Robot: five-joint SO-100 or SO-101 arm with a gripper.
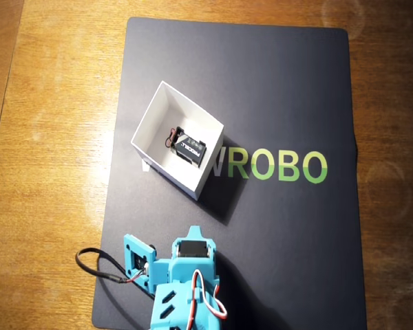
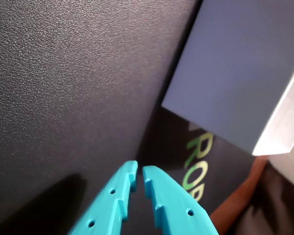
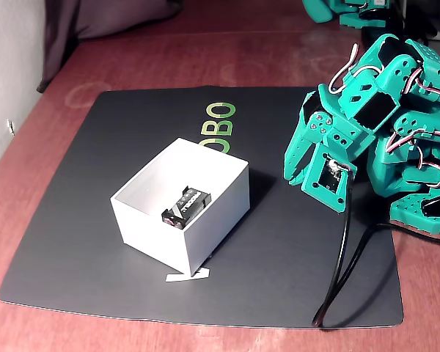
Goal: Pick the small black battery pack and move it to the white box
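Observation:
The small black battery pack [image 1: 191, 146] [image 3: 185, 207] lies flat on the floor of the white box [image 1: 173, 173] [image 3: 150, 236], white lettering up, its thin wire at one end. The box stands on the black mat, left of middle in the fixed view. My teal gripper [image 2: 139, 170] [image 3: 293, 173] is folded back near the arm's base, a short way from the box and apart from it. Its jaws are shut with nothing between them. In the wrist view one outer wall of the box [image 2: 235, 73] fills the upper right; the pack is hidden there.
A black mat [image 1: 282, 82] with green "ROBO" lettering [image 1: 289, 166] lies on a wooden table [image 1: 55, 103]. A black cable [image 3: 345, 271] loops from the arm across the mat's right side. Part of a white letter printed on the mat shows in front of the box.

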